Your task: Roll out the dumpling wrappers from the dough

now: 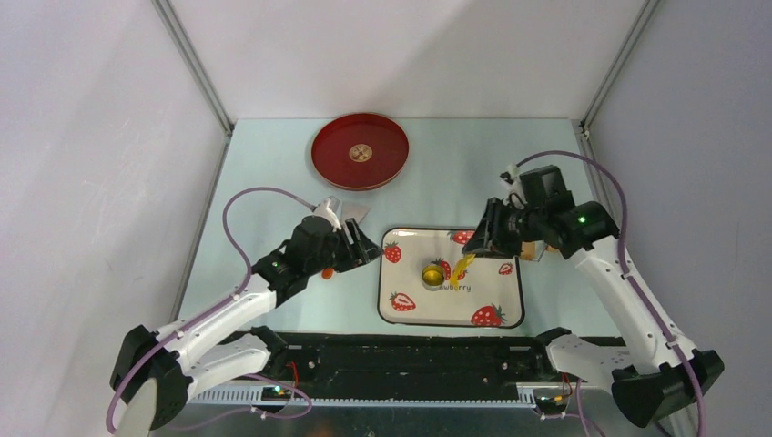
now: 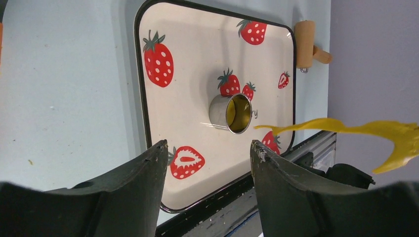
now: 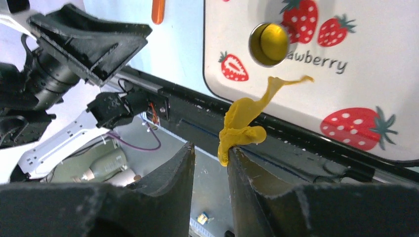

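Evidently discarding: right gripper part-open, dough clinging to one finger, 3 o'clock of cutter; left gripper wide, empty.

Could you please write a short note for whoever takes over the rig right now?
Left gripper: jaws open, empty, left of the strawberry tray.
Right gripper: jaws slightly apart, a ragged dough scrap clinging to one fingertip above the tray.
Ring cutter stands mid-tray, yellow inside, probably a cut wrapper.
Rolling pin lies beside the tray.
Left: shed the scrap, lift the cutter, free the wrapper.
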